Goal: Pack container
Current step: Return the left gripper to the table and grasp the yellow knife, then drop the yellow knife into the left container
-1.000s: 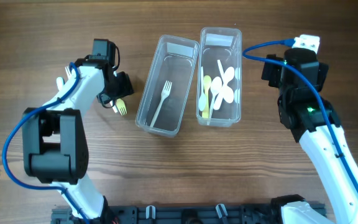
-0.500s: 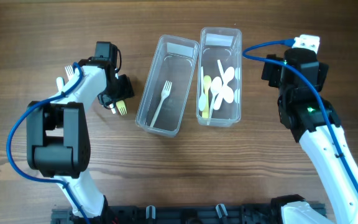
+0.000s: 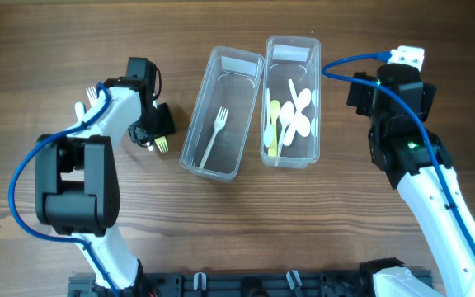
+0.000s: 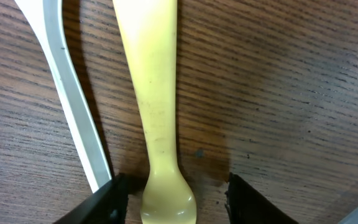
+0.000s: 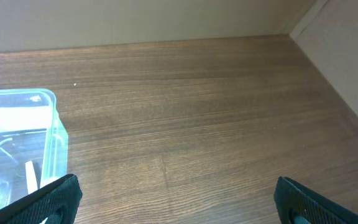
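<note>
Two left fingers: parted astride the head of your yellow fork, not gripping; it lies on the surface.
Left container: right of that, holding one white fork.
Right container: several spoons.
Right fingers: spread wide, empty.

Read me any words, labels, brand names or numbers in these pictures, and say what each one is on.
None can be read in any view.
The white strip in the left clear plastic container: too small to tell whether printed.
The white strip in the right clear plastic container: likewise.
The white plug block at upper right: no legible marking.
</note>
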Tool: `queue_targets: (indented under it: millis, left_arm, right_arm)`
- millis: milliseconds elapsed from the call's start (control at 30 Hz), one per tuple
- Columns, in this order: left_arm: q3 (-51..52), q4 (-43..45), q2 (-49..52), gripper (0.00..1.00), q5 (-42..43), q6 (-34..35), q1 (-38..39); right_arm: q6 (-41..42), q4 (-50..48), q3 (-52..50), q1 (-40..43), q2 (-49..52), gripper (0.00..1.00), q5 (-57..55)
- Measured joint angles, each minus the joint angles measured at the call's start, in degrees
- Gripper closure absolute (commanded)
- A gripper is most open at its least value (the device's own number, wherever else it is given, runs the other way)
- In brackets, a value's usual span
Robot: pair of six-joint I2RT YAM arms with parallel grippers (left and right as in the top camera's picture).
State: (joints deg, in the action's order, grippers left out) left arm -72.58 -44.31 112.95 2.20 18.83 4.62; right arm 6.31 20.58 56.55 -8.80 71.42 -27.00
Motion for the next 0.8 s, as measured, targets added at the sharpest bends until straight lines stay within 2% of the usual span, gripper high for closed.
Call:
queue_targets:
  millis: [67, 333, 500, 700, 800]
  left_arm:
    - [0.00, 0.46, 0.00, 0.64, 0.00, -0.26, 0.00]
    - [0.00, 1.33, 0.00, 0.66, 0.00, -0.11, 0.00]
    - [0.00, 1.51, 0.00, 0.93, 0.00, -0.37, 0.00]
    - [-0.13, 1.84, -0.66, 0.92, 0.24, -0.07, 0.04]
    - [-0.11, 1.81, -0.76, 0.96, 0.24, -0.07, 0.04]
  right_arm:
    - [0.00, 0.00, 0.00, 0.00, 0.00, 0.00, 0.00]
    - [0.00, 0.00, 0.00, 0.00, 0.00, 0.00, -0.02]
    - [0.00, 0.00, 0.00, 0.00, -0.02, 0.00, 0.00]
    - [0.00, 0.00, 0.00, 0.00, 0.00, 0.00, 0.00]
    - [0.00, 0.00, 0.00, 0.00, 0.00, 0.00, -0.02]
